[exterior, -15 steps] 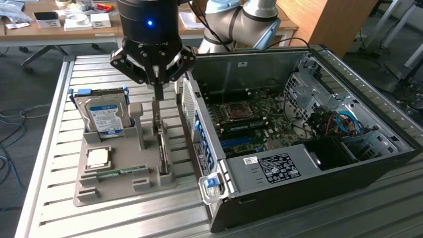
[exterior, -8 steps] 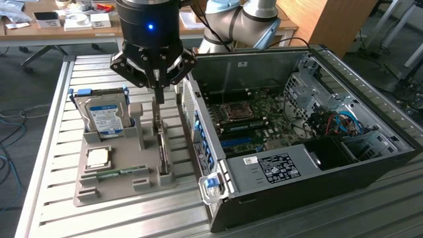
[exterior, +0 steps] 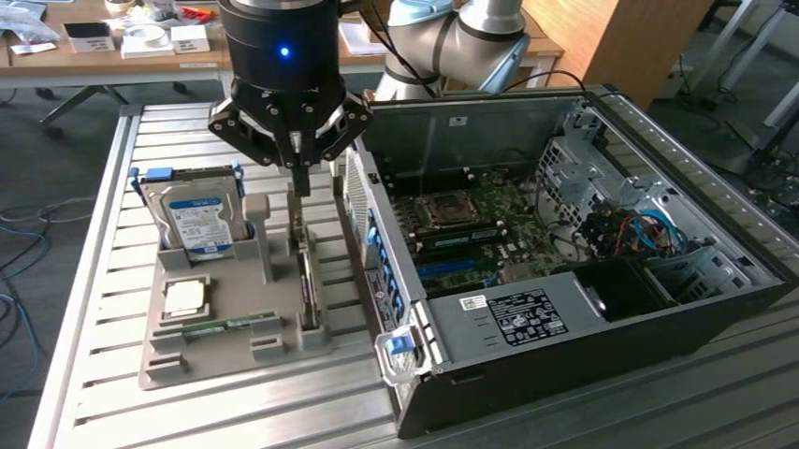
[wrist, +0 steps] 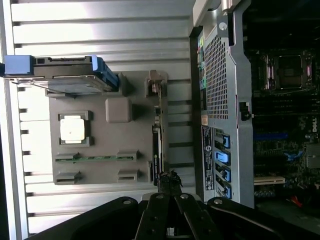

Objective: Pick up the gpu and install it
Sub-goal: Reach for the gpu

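Note:
The gpu (exterior: 307, 281) stands on its long edge in a slot along the grey holder tray (exterior: 168, 360), on the side nearest the open computer case (exterior: 699, 309). In the wrist view the gpu (wrist: 157, 140) appears as a thin dark strip. My gripper (exterior: 299, 182) hangs over the card's far end with its fingers shut to a point just above the card's top edge. In the wrist view my gripper (wrist: 170, 181) sits by one end of the card. I cannot tell whether it touches the card.
The tray also carries a silver hard drive (exterior: 194, 220) with a blue label, a processor chip (exterior: 185, 297) and a green memory stick (exterior: 231, 325). The case lies open with its motherboard (exterior: 474, 224) exposed. Everything rests on a slatted metal table (exterior: 100, 281).

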